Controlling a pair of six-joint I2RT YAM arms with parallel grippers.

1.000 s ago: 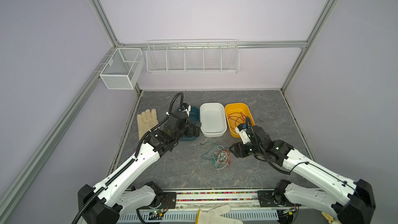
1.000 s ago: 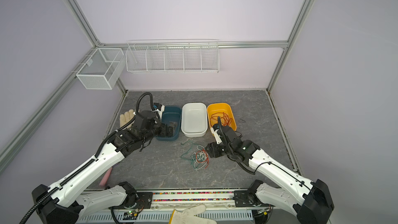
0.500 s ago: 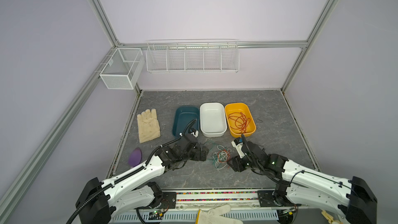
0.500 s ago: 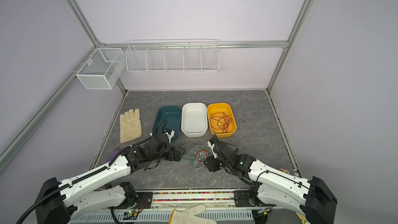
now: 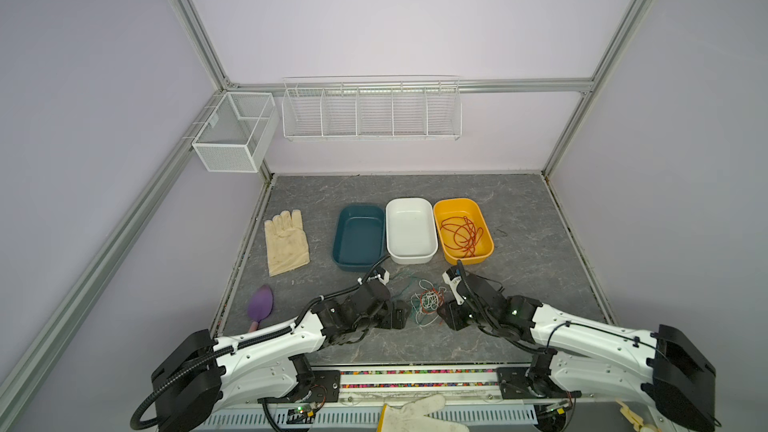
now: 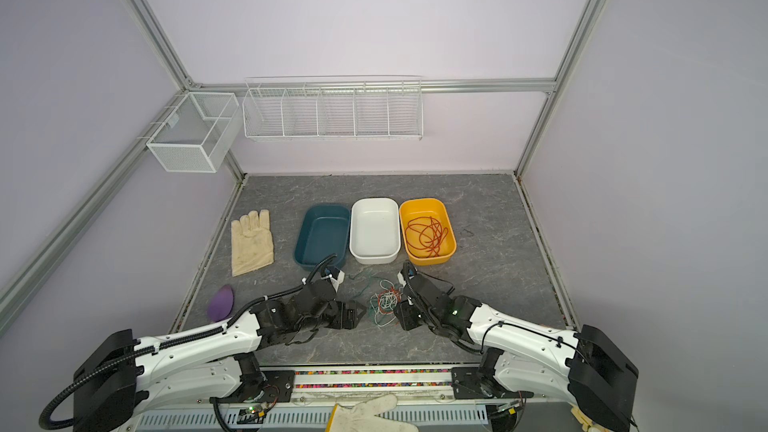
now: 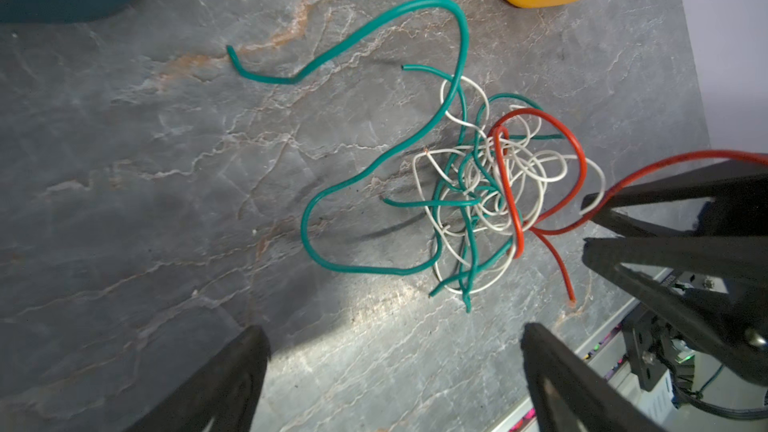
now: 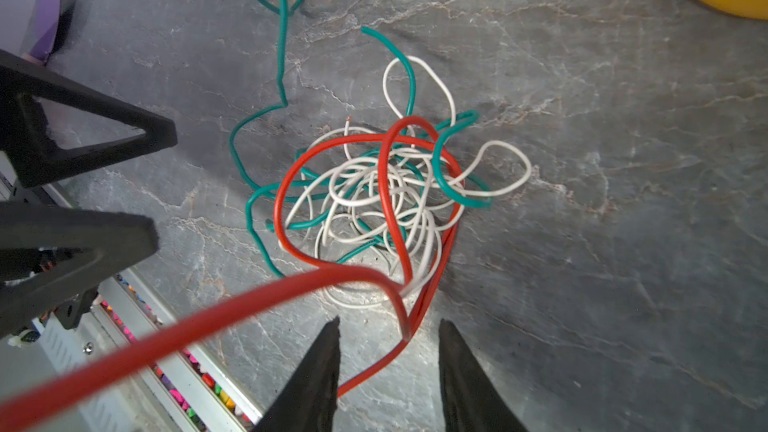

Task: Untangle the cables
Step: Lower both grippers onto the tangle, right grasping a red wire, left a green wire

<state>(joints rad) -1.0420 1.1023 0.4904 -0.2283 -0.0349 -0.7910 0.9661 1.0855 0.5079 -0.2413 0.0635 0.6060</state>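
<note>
Cables (image 5: 426, 303) lie knotted; right gripper (image 8: 389, 322) at three o'clock, half-open astride the red cable (image 8: 384, 201), should pinch and pull; left gripper (image 7: 392, 328) gapes empty.

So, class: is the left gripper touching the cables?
Apart. The right wrist view shows bare table between the left gripper and the cables.

Pale lavender walls (image 5: 395, 14) all round, flat and plain, meeting at silver aluminium frame posts (image 5: 189, 22) in the back corners. A horizontal rail (image 5: 519, 86) runs along the back wall, and hanging from it is a white wire rack (image 5: 372, 112), split into five compartments. Over on the left-hand wall, a white mesh basket (image 5: 232, 139) hangs. Down below is a grey marbled tabletop (image 5: 519, 209) with pale veins, softly lit, and one bright patch of light (image 7: 374, 301) shows in the left wrist view.
</note>
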